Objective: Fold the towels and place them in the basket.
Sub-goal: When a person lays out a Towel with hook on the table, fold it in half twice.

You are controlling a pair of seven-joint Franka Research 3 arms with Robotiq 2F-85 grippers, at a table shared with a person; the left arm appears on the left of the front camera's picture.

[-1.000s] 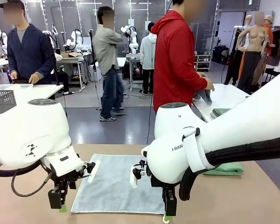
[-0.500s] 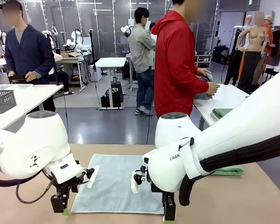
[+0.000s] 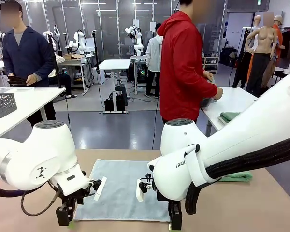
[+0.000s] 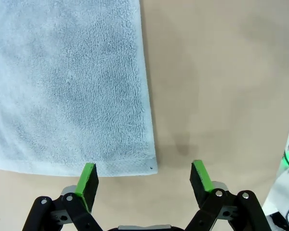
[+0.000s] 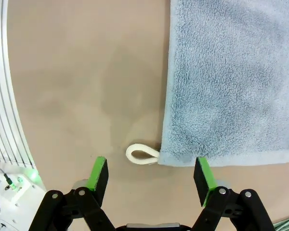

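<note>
The pale blue-grey towel [image 3: 120, 191] lay spread flat and unfolded on the tan table [image 3: 261, 208], at six o'clock in the front view. At about three o'clock from it, the mint green towel [image 3: 235, 176] sat as a folded stack. A dark mesh basket [image 3: 2, 104] stood well apart on a white side table at nine o'clock. No towel could be seen in it, so the task looked at most half done: one fold was finished, the second not yet begun, and both placements were left.

The left gripper [image 3: 65, 220] hung at the towel's seven o'clock corner and the right gripper [image 3: 174, 225] at its five o'clock corner. In the left wrist view, the left gripper's fingers [image 4: 88, 179] were spread wide and empty. They straddled the hem corner, and one pad stood right at the cloth's edge. In the right wrist view, the right gripper's fingers [image 5: 203, 173] were equally released, bracketing the other corner and its white loop [image 5: 141, 155]. Whether any pad actually touched the terry could not be told; neither gripper grasped anything.
</note>
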